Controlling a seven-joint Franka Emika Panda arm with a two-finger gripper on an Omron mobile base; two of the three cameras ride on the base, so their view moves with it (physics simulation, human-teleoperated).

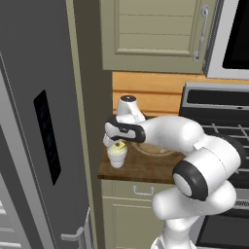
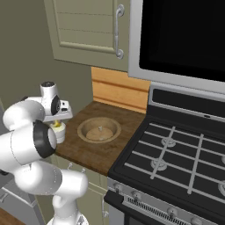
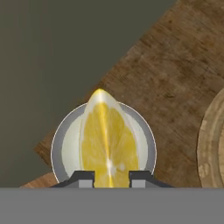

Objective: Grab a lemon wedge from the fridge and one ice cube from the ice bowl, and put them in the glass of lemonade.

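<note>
The fridge (image 1: 34, 146) takes up the left of the left base view, its grey door cut off at the top, bottom and left edges, with a dark panel on its face. To the right the stove (image 2: 176, 154) is seen only in part: its grates and front edge run out of the right base view. Above it the dark microwave (image 2: 180, 35) is cut off at the top and right. A cabinet (image 1: 155, 34) hangs over the wooden counter (image 2: 110, 154), which sits between the fridge and the stove.

The arm (image 1: 194, 160) bends across the lower middle of the left base view and covers part of the counter and most of the bowl (image 2: 99, 130). From the right base view the bowl sits in the open on the counter, wide and shallow; something small lies inside it but is too small to make out. In the hand view only a curved slice of its rim shows at the right edge.

The glass (image 3: 65, 144) stands near the counter's left corner, just beside the bowl, partly hidden behind the arm in the right base view. Directly above its mouth the gripper (image 3: 111, 176) is closed on the lemon wedge (image 3: 107, 140), the two fingers pinching its lower end. Whether the wedge touches the liquid cannot be told.
</note>
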